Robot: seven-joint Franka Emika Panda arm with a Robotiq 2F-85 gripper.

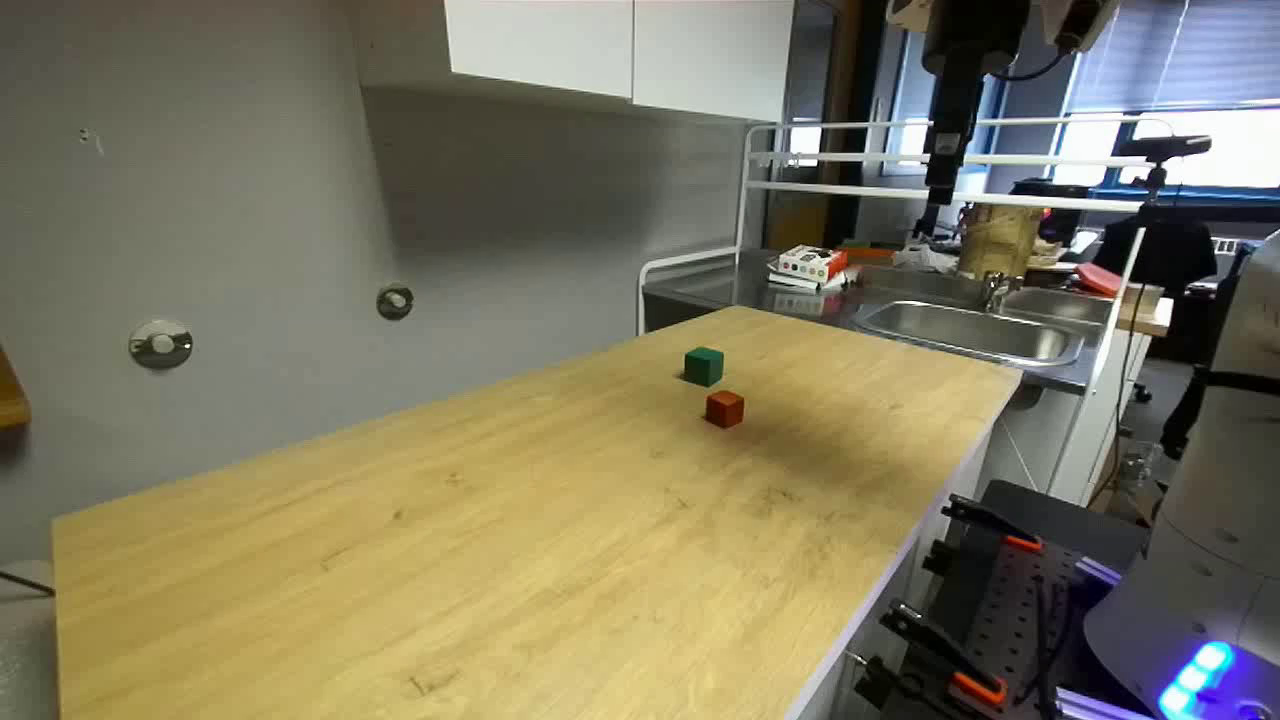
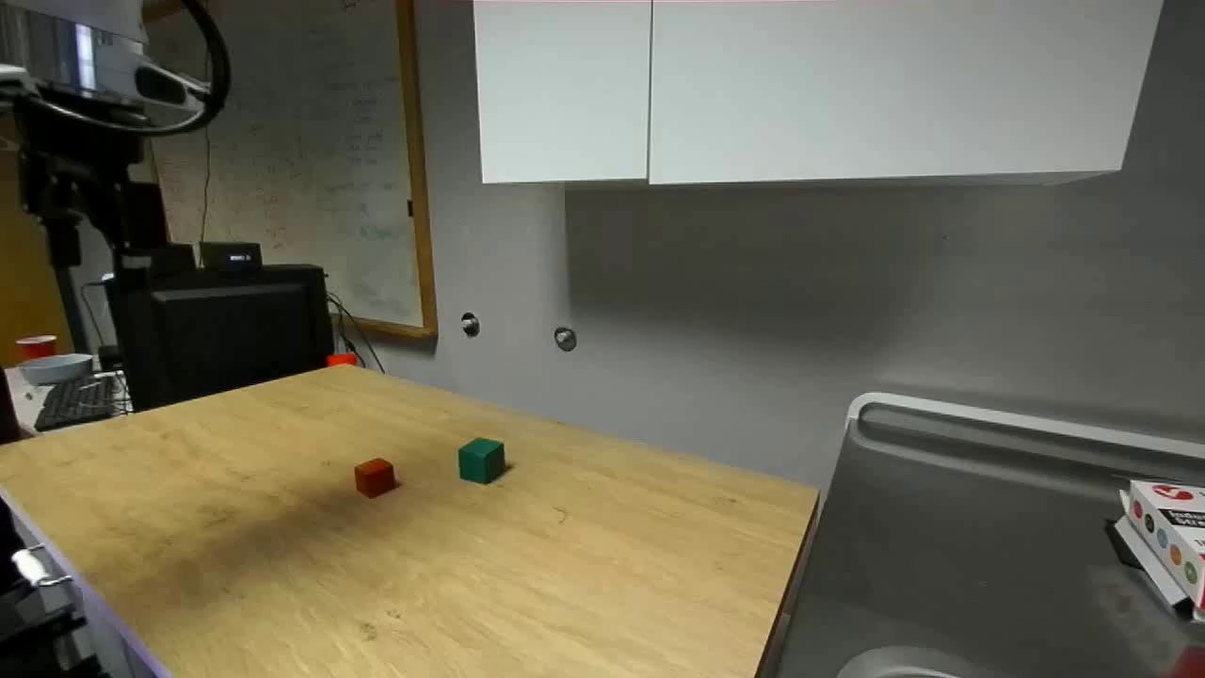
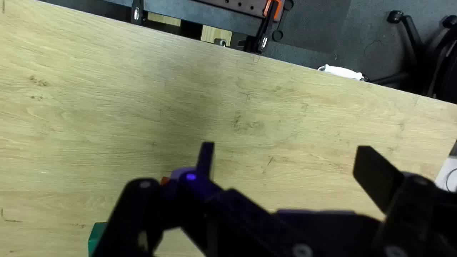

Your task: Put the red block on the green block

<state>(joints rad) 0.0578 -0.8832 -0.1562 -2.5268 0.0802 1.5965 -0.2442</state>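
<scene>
White cabinets (image 2: 810, 94) hang on a grey wall (image 2: 734, 358) near a whiteboard (image 2: 292, 169).

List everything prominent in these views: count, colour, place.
tabletop: 1, tan, beside wall
red block: 1, red, on tabletop
green block: 1, dark green, on tabletop
cabinet doors: 2, white, high on wall
round fittings: 2, silver, on wall
counter: 1, grey, beyond tabletop
sink: 1, silver, in counter
box: 1, white-red, over counter
whiteboard: 1, white, beyond tabletop
monitor: 1, black, beyond tabletop
arm: 1, white, beside tabletop
gripper: 1, black, open, above tabletop

In an exterior view, nearer block (image 1: 725, 409) before farther block (image 1: 704, 367) on tabletop (image 1: 420, 580), gripper (image 1: 939, 197) above, sink (image 1: 965, 328) at rear right.
</scene>
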